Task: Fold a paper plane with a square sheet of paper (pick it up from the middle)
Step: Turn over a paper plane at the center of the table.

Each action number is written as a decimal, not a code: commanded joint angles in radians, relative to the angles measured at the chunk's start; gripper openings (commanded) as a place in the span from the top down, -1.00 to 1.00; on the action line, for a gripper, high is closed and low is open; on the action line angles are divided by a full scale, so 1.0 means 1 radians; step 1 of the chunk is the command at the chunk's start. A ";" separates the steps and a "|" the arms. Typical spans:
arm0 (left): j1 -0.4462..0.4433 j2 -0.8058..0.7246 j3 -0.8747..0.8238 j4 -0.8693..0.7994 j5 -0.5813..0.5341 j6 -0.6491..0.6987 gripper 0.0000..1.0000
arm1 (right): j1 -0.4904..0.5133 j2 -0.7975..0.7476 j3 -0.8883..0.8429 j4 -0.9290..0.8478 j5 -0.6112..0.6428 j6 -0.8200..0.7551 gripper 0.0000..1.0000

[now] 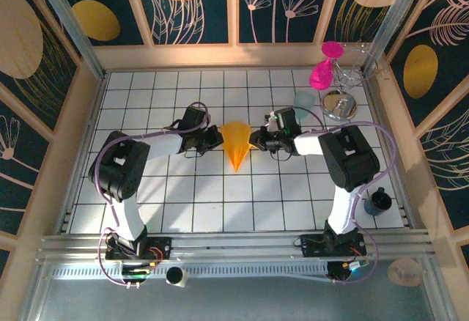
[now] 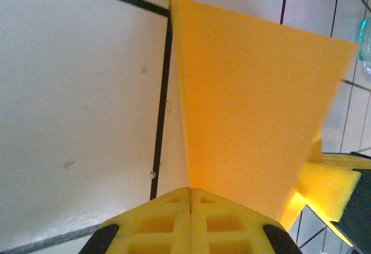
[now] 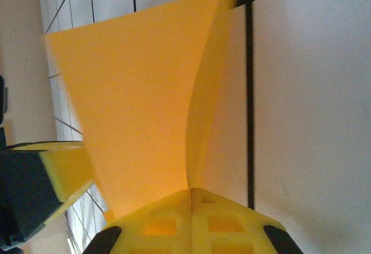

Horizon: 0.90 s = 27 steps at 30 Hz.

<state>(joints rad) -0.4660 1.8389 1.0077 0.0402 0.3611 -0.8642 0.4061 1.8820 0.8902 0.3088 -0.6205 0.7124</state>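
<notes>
At the middle of the white tiled table [image 1: 183, 196], you find the orange-yellow paper plane [image 1: 236, 144], a narrow kite shape with its sharp tip pointing toward the arm bases. Your left gripper [image 1: 214, 139] pinches its left side, yellow pads [image 2: 156, 222] pressed together on the paper. Your right gripper [image 1: 256, 141] pinches the opposite side the same way. A pale teal cup [image 1: 304, 101] stands beyond the right gripper, apart from the paper.

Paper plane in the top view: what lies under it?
Under the paper plane lies the white tiled table. The tiles directly beneath are covered, so anything small there stays unseen.
</notes>
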 commanded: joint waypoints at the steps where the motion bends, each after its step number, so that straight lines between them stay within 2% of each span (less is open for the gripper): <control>1: -0.003 -0.072 -0.016 -0.041 -0.087 0.024 0.96 | -0.021 -0.047 -0.027 0.016 0.028 -0.011 1.00; 11: -0.003 -0.065 -0.086 0.017 -0.056 -0.021 0.96 | -0.020 0.000 -0.011 0.015 0.012 -0.016 1.00; 18: -0.003 -0.040 -0.099 0.042 -0.014 -0.031 0.96 | -0.009 0.022 0.034 -0.062 0.035 -0.058 0.97; 25: -0.003 -0.033 -0.097 0.057 0.003 -0.033 0.96 | 0.040 -0.063 0.138 -0.279 0.250 -0.160 0.48; 27: -0.003 -0.033 -0.097 0.058 0.003 -0.035 0.96 | 0.060 -0.090 0.150 -0.320 0.313 -0.173 0.40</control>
<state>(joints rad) -0.4660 1.7905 0.9188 0.0769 0.3412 -0.8856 0.4412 1.8565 1.0042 0.0952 -0.4351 0.5968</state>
